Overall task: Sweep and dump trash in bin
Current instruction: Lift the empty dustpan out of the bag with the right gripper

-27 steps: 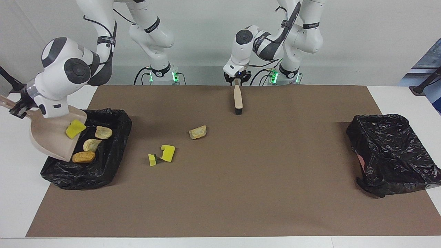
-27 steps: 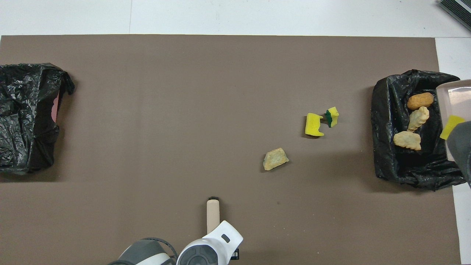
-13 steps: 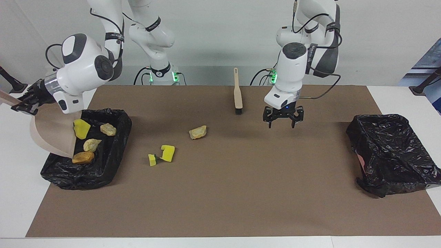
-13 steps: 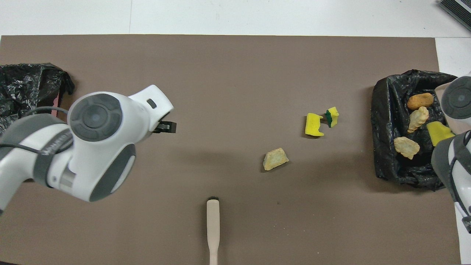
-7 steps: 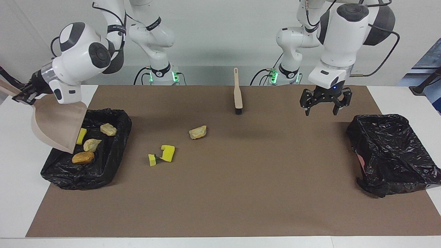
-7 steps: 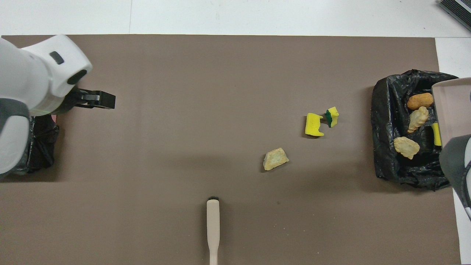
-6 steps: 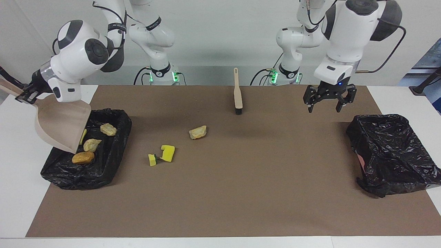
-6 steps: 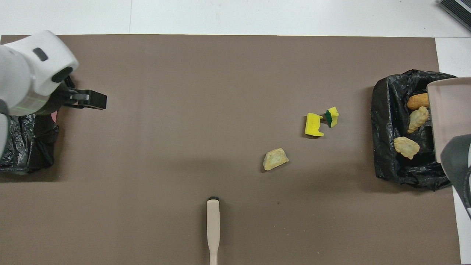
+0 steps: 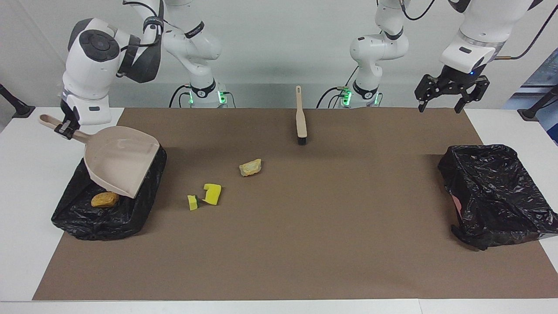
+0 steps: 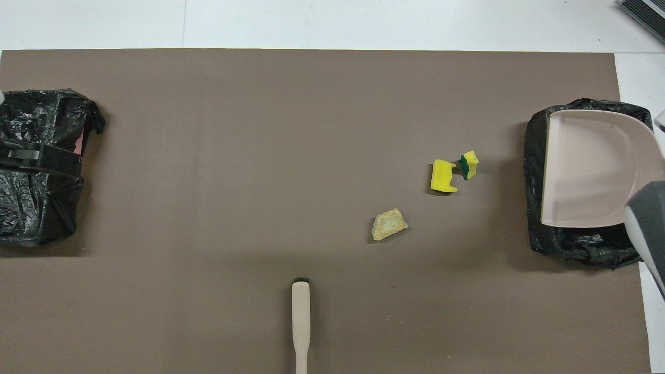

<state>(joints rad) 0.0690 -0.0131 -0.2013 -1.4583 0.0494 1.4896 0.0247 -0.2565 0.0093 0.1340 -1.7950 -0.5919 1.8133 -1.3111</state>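
I am seeing the brown mat (image 9: 305, 244) lying on the white surface (image 9: 26, 183), with one black-lined bin (image 9: 497, 196) sitting at the left arm's end and the other bin (image 9: 109, 218) at the right arm's end. The right tool (image 9: 65, 129) is pinching the handle of the beige dustpan (image 9: 120, 159) and holding it tilted over that bin, while the left tool (image 9: 451, 93) is hanging with fingers spread, up in the air near the mat's corner at its own end. The brush (image 9: 300, 117) is lying on the mat near the robots; of the trash, I am seeing an orange-brown lump (image 9: 104, 199) lying in the bin under the dustpan, and a tan lump (image 9: 250, 167) and two yellow sponge chunks (image 9: 212, 193) lying on the mat between brush and bin.
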